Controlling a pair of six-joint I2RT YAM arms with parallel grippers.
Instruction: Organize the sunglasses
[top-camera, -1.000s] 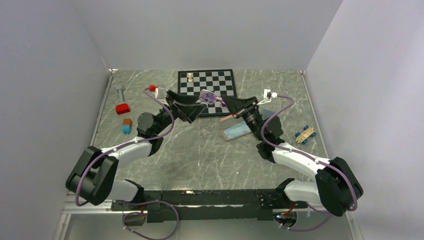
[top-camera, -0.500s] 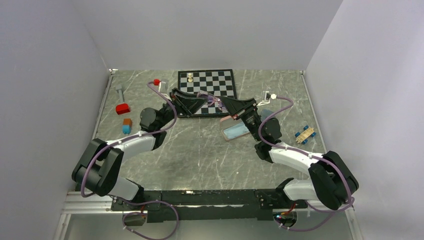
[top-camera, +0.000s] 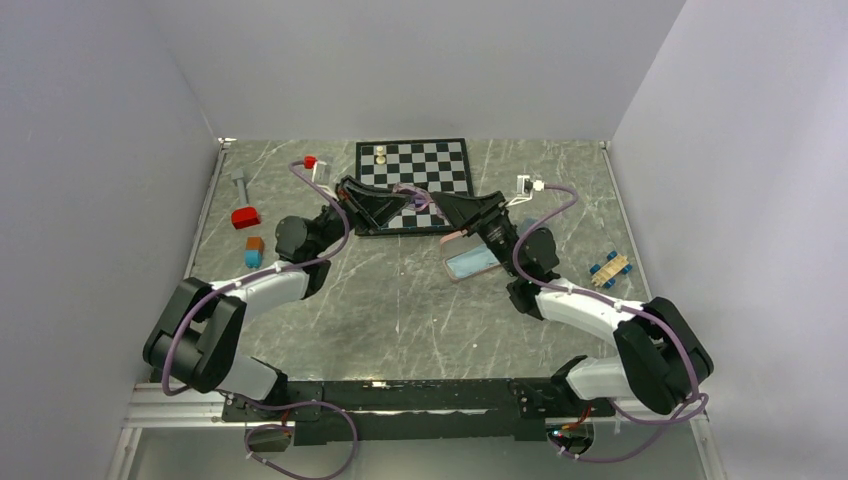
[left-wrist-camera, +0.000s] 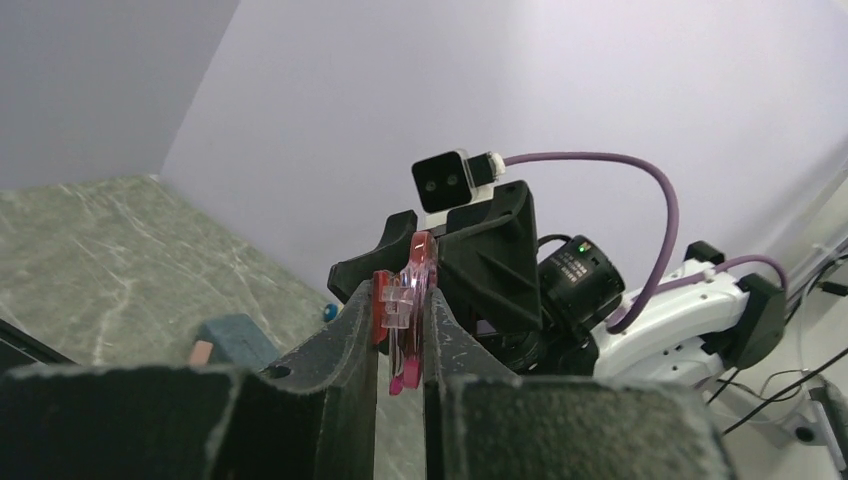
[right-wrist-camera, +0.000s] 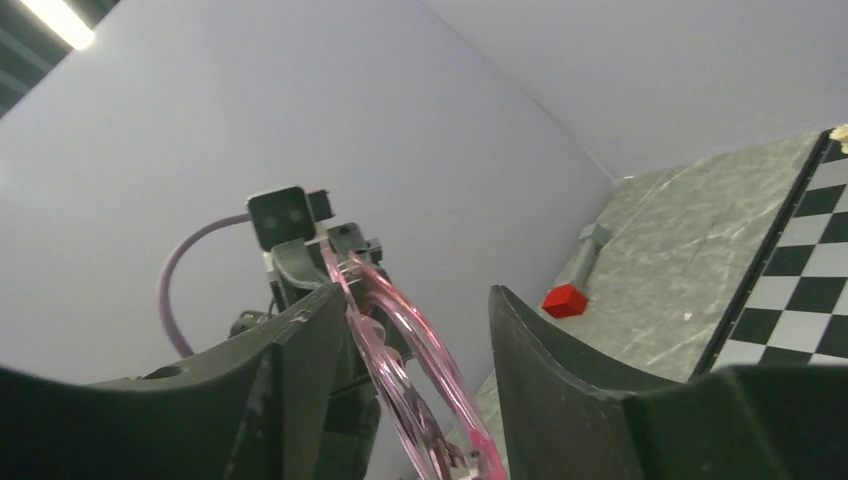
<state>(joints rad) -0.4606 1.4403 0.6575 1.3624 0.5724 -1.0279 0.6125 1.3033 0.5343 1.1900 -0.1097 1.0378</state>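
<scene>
Sunglasses (left-wrist-camera: 404, 318) held between two grippers, tip to tip

The left gripper (left-wrist-camera: 400, 300) is clenched on the pink frame, which stands edge-on between its fingers. The right gripper (right-wrist-camera: 412, 300) faces it with jaws spread wide: the frame runs through the gap, lying against one finger (right-wrist-camera: 310, 330) and clear of the other. Below both tips lies the chessboard (top-camera: 430, 160), and an open case (top-camera: 470, 263) sits on the table just beside the right gripper, toward its arm

Sunglasses (top-camera: 417, 196) over the chessboard (top-camera: 440, 160)'s near edge.
Left gripper (top-camera: 401, 204) to their left, right gripper (top-camera: 441, 202) to their right; glasses case (top-camera: 470, 265) just nearer, rightward.
</scene>
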